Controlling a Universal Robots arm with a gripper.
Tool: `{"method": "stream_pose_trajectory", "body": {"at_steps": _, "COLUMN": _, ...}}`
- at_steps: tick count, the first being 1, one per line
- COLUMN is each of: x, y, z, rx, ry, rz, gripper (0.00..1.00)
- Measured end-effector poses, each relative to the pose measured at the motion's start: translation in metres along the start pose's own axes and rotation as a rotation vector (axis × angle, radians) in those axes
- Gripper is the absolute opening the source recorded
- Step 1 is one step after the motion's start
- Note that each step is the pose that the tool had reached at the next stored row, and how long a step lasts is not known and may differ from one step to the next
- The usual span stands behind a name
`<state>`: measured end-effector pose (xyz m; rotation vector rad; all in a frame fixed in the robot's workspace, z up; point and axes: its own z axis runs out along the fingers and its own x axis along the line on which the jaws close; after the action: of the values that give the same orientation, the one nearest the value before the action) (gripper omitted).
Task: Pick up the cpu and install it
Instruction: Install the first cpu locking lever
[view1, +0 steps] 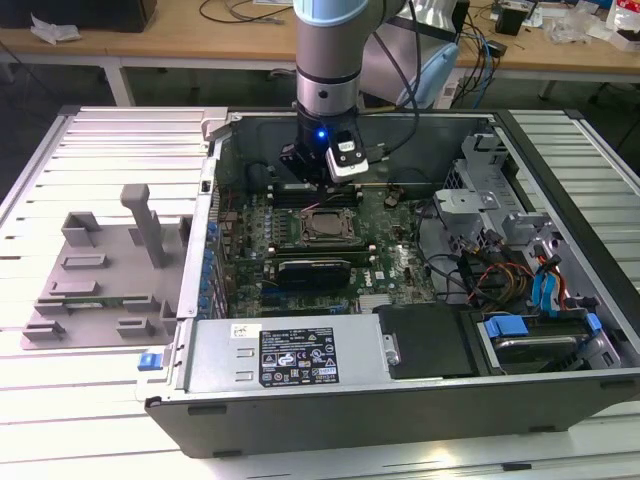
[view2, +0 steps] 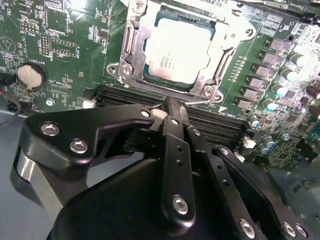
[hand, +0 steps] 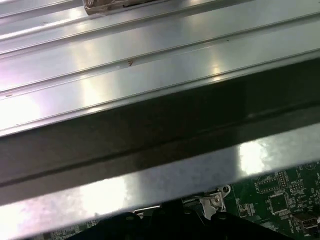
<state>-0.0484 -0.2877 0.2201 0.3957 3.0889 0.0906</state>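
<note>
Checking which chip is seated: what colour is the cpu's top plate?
Silver-grey metal, on the cpu inside its socket frame; clearest in the second wrist view.

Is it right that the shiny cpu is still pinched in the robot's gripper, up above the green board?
No. The cpu lies in its socket frame on the green board, as the second wrist view shows. The gripper is above the board beside it.

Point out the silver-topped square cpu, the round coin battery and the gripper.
silver-topped square cpu (view2: 176, 55), second wrist view, middle of its metal top plate.
round coin battery (view2: 31, 76), second wrist view, its flat face.
gripper (view2: 168, 107), second wrist view, at its black fingertips.
</note>
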Motion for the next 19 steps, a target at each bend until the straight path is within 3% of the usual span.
{"method": "stream_pose_trajectory", "body": {"at_steps": 1, "x": -0.001, "y": -0.0013, "z": 0.0, "rx": 0.0001, "ry": -0.0002, "rz": 0.004, "gripper": 0.11}}
{"method": "stream_pose_trajectory", "body": {"at_steps": 4, "x": -0.001, "y": -0.0015, "z": 0.0018, "rx": 0.0021, "ry": -0.0059, "rz": 0.099, "gripper": 0.11}}
{"method": "stream_pose_trajectory", "body": {"at_steps": 9, "x": -0.0013, "y": -0.0016, "z": 0.0039, "rx": 0.0043, "ry": -0.0122, "rz": 0.205, "gripper": 0.11}}
{"method": "stream_pose_trajectory", "body": {"at_steps": 13, "x": -0.0042, "y": -0.0006, "z": 0.0051, "rx": 0.0047, "ry": -0.0148, "rz": 0.243, "gripper": 0.11}}
{"method": "stream_pose_trajectory", "body": {"at_steps": 19, "x": -0.0027, "y": 0.0044, "z": 0.0069, "rx": 0.0053, "ry": -0.0164, "rz": 0.27, "gripper": 0.11}}
